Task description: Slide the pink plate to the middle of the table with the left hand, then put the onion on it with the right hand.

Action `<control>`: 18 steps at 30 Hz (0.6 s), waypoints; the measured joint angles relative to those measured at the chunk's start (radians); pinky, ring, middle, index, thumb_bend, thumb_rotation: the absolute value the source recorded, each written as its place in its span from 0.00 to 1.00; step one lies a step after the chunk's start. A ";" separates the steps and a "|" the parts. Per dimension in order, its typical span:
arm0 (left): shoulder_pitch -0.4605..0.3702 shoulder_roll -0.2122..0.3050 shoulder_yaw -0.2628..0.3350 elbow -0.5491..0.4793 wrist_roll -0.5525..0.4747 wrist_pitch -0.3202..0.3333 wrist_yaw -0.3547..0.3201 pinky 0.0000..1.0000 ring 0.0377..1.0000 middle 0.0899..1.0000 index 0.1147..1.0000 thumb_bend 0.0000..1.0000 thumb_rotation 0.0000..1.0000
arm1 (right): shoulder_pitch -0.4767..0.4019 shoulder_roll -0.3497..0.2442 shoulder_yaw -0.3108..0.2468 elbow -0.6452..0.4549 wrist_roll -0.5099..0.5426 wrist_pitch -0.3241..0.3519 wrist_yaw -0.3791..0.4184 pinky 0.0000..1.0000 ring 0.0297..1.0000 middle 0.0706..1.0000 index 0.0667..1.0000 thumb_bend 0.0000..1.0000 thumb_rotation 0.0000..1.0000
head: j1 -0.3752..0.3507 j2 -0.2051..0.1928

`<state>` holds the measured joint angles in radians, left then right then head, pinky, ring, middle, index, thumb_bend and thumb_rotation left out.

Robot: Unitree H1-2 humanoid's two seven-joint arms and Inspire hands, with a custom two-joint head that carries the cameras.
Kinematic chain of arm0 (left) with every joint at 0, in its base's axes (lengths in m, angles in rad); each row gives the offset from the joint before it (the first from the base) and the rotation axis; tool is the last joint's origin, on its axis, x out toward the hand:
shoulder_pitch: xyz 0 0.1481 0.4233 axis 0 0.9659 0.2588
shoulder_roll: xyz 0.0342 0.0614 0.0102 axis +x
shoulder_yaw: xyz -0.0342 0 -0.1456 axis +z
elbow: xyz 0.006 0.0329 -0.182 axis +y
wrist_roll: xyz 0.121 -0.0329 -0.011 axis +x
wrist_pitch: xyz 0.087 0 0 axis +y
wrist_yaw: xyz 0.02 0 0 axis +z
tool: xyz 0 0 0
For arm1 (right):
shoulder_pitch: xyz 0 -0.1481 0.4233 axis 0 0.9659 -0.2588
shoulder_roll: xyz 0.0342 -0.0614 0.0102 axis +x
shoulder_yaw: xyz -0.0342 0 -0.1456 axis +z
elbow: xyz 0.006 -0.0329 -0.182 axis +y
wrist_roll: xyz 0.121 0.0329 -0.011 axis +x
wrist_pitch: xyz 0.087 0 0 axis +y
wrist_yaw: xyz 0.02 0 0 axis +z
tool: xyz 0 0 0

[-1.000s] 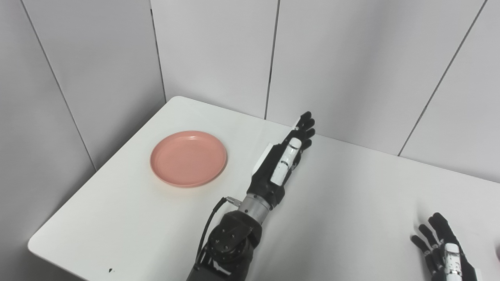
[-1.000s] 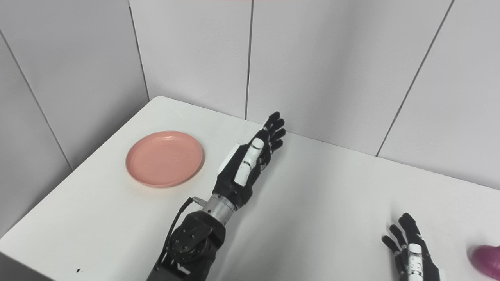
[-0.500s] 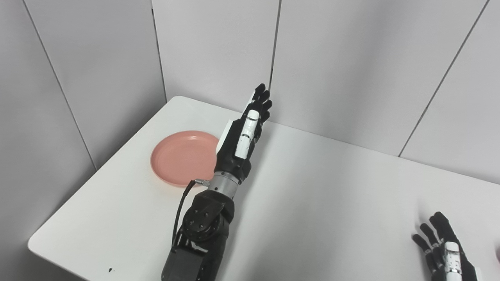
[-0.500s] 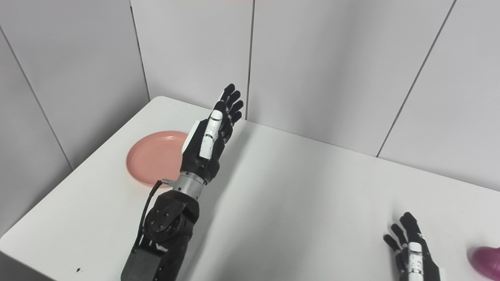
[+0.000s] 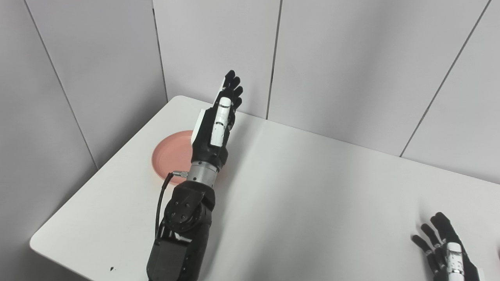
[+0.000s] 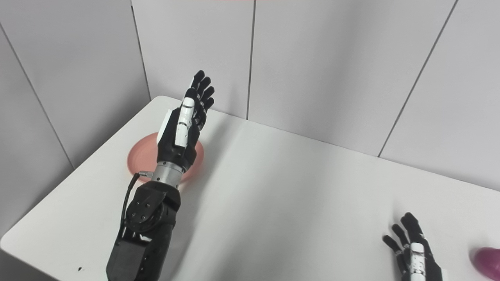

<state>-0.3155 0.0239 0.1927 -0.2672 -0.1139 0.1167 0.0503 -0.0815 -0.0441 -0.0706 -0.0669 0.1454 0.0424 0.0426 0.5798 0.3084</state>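
Note:
The pink plate lies near the table's far left corner, and my left arm hides much of it. Raised above the plate is my left hand, open, fingers straight and pointing at the back wall, holding nothing. My right hand rests open at the table's near right, fingers spread. A purple onion lies just right of that hand at the picture's edge, seen mostly in the right eye view.
The white table stands in a corner of grey wall panels. Its left edge runs close to the plate. A small dark speck marks the near left of the tabletop.
My left hand has swung left and risen from the table's middle to above the plate, now covering its right part. The right hand and the onion have stayed put.

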 measured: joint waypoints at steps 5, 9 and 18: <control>-0.007 0.021 0.026 -0.035 0.011 0.000 0.027 1.00 1.00 1.00 0.99 0.40 1.00 | 0.000 0.000 -0.001 0.001 0.005 0.000 0.000 0.91 0.93 0.95 0.92 0.56 0.89 | 0.000 0.000; -0.017 0.034 0.064 -0.035 0.001 0.002 0.050 1.00 1.00 1.00 0.98 0.39 1.00 | -0.001 0.000 -0.001 0.003 0.005 0.000 0.001 0.92 0.94 0.95 0.93 0.56 0.90 | 0.003 -0.003; -0.019 0.063 0.163 -0.024 -0.022 -0.002 0.091 0.97 0.97 0.97 0.95 0.39 1.00 | -0.004 0.000 -0.002 0.006 0.005 0.000 0.001 0.91 0.93 0.95 0.92 0.56 0.89 | 0.012 -0.014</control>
<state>-0.3349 0.0873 0.3552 -0.2917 -0.1357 0.1150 0.1409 -0.0856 -0.0443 -0.0727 -0.0609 0.1504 0.0424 0.0436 0.5921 0.2945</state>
